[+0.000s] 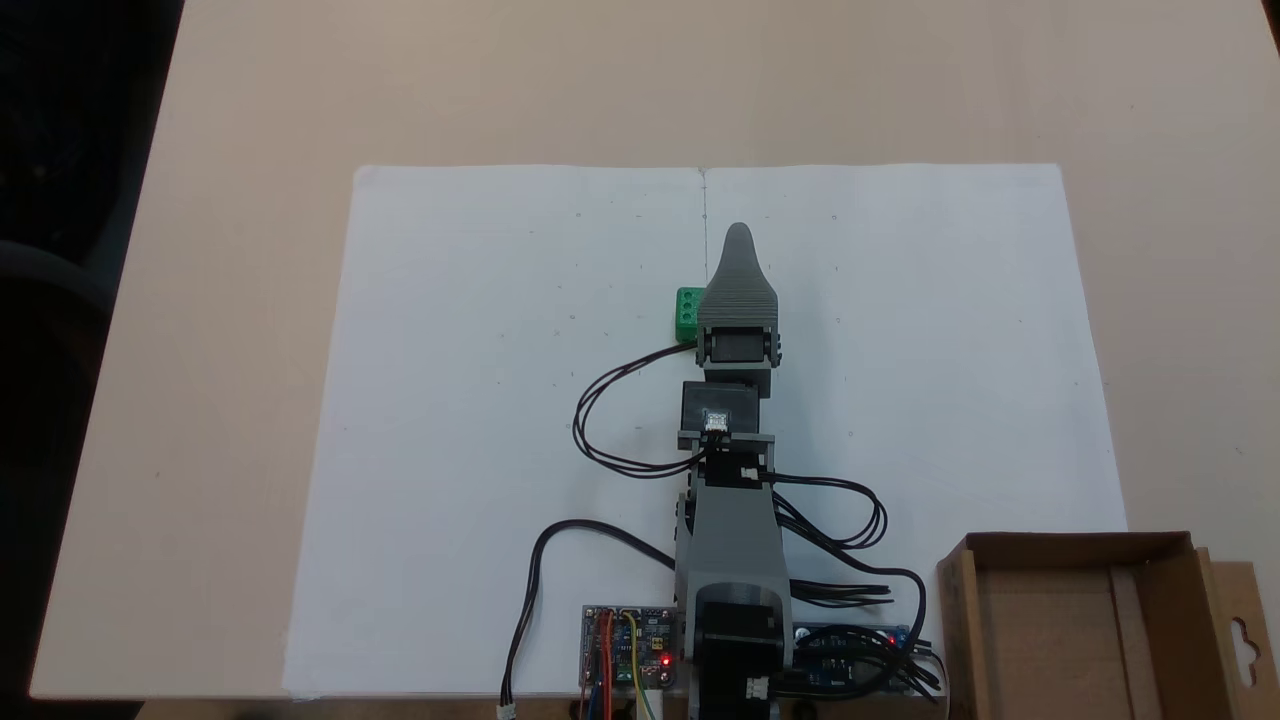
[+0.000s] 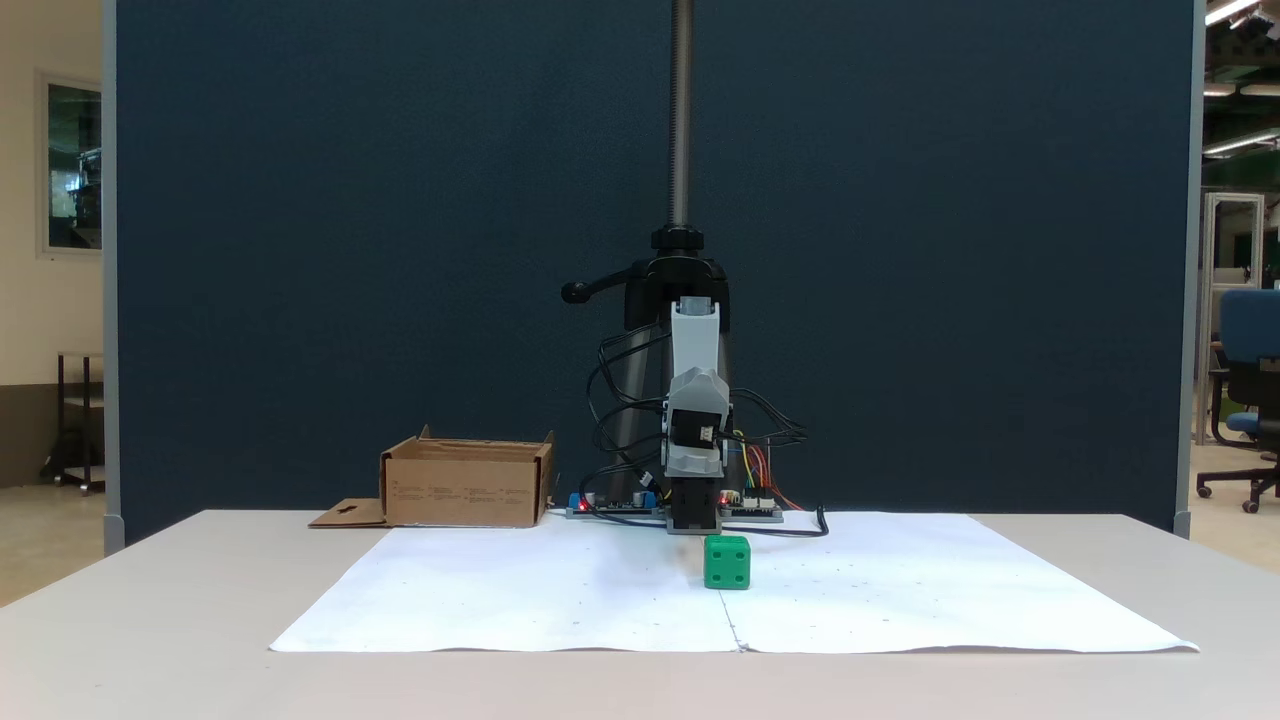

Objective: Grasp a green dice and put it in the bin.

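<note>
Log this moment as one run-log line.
tool: above paper, state unclear | green dice: on white paper, beside tool, ungrasped | bin: table corner, no dice inside | step: grasp pending

You've got a big dark blue partition (image 2: pixel 400 250) standing right behind the counter's (image 2: pixel 150 620) far edge. Past its right side sits a blue office chair (image 2: pixel 1248 400) on a pale floor (image 2: pixel 1230 500), with ceiling strip lights (image 2: pixel 1232 10) overhead. Past its left side, a cream wall (image 2: pixel 25 300) with a window (image 2: pixel 72 165).
</note>
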`<state>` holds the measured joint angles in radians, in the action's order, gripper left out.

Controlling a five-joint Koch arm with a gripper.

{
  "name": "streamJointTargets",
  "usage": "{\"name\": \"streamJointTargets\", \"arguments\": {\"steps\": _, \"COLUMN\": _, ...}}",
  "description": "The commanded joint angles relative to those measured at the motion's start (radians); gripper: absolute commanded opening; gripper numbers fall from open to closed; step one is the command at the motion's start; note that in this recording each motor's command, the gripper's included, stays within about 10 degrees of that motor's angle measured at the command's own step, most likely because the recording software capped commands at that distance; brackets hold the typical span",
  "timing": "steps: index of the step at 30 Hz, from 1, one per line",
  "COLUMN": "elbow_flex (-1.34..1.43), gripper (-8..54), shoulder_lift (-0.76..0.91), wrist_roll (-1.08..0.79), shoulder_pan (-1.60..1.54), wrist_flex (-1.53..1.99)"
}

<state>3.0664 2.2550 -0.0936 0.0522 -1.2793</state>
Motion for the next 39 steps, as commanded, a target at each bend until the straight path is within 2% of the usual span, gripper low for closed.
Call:
{"name": "streamJointTargets", "arguments": {"steps": 1, "elbow_flex": 0.057, "gripper": 43.2, "shoulder_lift": 0.109, "wrist_roll": 0.014, "shoulder_pan": -0.04, "wrist_flex": 0.115}}
{"name": "streamJointTargets", "arguments": {"steps": 23, "elbow_flex": 0.064, "gripper": 44.3, "shoulder_lift": 0.112, "wrist_roll": 0.008, "shoulder_pan": -0.043, "wrist_flex": 0.072}}
{"name": "streamJointTargets", "arguments": {"steps": 33, "elbow_flex": 0.058, "gripper": 41.7, "shoulder_lift": 0.112, "wrist_roll": -0.035, "shoulder_pan": -0.046, "wrist_flex": 0.071}}
{"name": "streamJointTargets", "arguments": {"steps": 39, "elbow_flex": -0.035, "gripper": 41.6, "shoulder_lift": 0.11, "wrist_roll": -0.043, "shoulder_pan": -0.041, "wrist_flex": 0.216}}
